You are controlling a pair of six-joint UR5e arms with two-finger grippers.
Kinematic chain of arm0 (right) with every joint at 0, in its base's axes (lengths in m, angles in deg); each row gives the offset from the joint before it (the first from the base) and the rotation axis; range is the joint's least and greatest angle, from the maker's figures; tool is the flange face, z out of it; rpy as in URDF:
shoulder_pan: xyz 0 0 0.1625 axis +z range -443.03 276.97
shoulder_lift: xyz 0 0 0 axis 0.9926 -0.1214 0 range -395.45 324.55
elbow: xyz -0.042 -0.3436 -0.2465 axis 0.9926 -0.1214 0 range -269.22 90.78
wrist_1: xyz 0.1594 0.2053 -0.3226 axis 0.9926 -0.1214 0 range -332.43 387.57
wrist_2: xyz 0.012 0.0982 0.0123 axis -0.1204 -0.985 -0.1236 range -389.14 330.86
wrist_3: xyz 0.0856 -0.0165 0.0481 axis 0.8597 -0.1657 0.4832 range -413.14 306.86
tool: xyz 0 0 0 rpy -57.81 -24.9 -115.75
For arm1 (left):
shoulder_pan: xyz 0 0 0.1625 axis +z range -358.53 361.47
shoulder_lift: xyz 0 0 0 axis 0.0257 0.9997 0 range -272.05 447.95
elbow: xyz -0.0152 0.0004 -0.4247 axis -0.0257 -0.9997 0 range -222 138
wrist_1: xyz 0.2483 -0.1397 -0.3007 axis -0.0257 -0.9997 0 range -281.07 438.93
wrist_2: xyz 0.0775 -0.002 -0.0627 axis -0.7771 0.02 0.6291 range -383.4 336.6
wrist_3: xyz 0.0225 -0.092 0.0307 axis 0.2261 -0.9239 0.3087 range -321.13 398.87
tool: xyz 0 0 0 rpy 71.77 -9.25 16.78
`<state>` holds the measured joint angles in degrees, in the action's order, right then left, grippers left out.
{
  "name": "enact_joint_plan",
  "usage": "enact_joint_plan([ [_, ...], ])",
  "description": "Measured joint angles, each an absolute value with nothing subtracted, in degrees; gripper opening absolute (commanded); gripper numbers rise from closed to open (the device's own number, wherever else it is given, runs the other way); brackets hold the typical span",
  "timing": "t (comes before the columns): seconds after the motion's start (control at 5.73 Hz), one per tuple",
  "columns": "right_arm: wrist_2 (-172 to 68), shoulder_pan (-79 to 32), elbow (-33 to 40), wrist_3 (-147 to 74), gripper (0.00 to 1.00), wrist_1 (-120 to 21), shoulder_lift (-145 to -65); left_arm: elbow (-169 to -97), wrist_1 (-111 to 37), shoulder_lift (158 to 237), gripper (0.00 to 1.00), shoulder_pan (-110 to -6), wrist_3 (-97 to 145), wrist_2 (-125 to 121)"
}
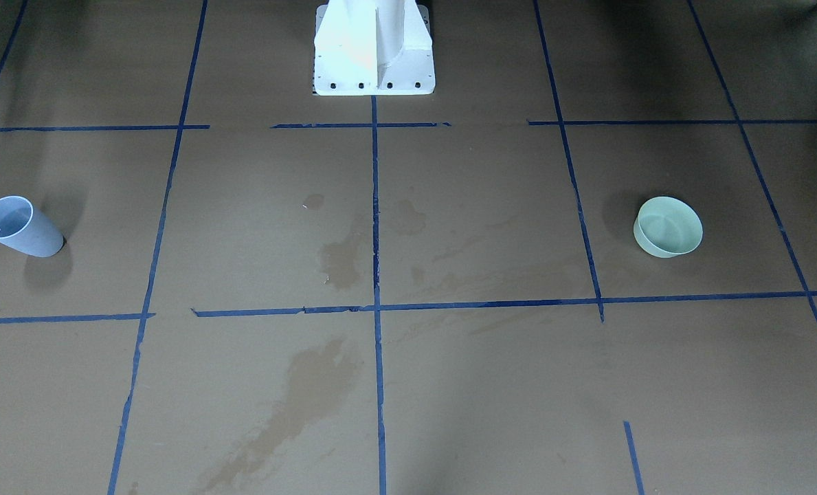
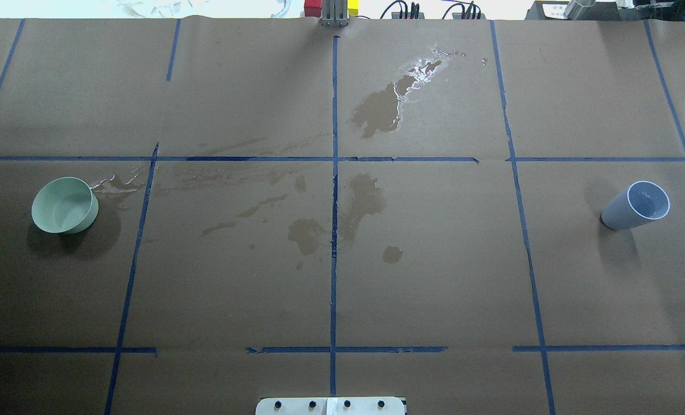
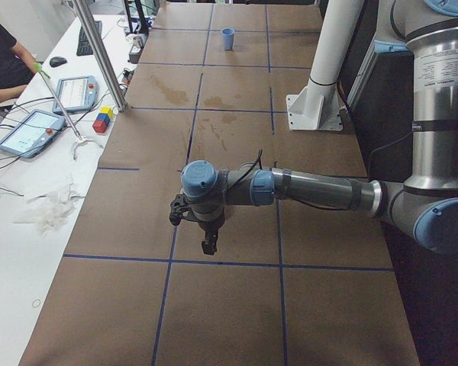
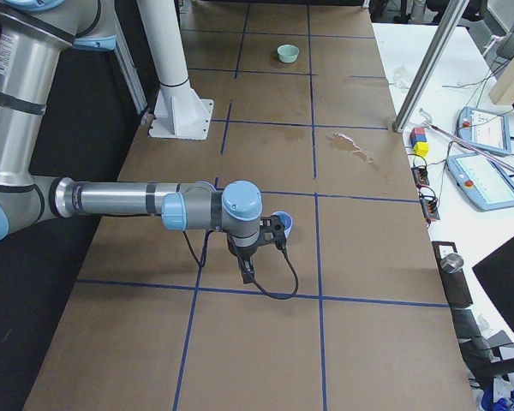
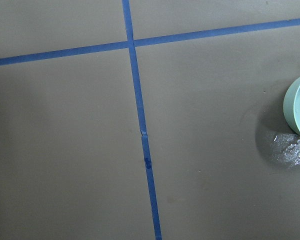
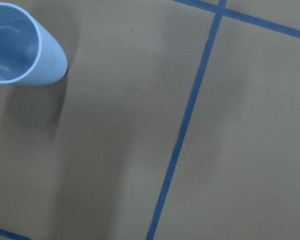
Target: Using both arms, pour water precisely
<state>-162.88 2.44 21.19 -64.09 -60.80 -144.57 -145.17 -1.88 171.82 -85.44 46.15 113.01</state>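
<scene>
Water likely sits in the light, slippery pale-blue plastic cup (image 2: 636, 207) at 3 o'clock overhead; pinch its wall mid-height, gently. You cannot tell whether either arm's jaws are spread.

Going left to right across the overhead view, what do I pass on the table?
green bowl → small shiny puddle right beside it → dark damp stains around the centre tape line → blue cup
</scene>
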Motion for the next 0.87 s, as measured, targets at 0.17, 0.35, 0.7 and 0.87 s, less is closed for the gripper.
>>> enact_joint_plan([
  [0.17, -162.75, 2.53, 21.15, -64.29, 1.0, -60.85, -144.39, -145.3, -1.87, 171.75, 1.0, -85.45, 46.01, 112.42],
  [0.35, -162.68, 2.54, 21.13, -64.31, 1.0, -60.75, -144.28, -145.17, -1.93, 171.49, 1.0, -85.45, 45.73, 111.0],
  [0.7, -162.77, 2.53, 21.15, -63.8, 1.0, -60.34, -144.35, -144.76, -2.04, 170.94, 1.0, -85.58, 44.14, 109.72],
  [0.87, -162.93, 2.51, 21.14, -63.62, 1.0, -60.14, -144.41, -145.11, -2.05, 170.68, 1.0, -85.61, 43.57, 109.73],
])
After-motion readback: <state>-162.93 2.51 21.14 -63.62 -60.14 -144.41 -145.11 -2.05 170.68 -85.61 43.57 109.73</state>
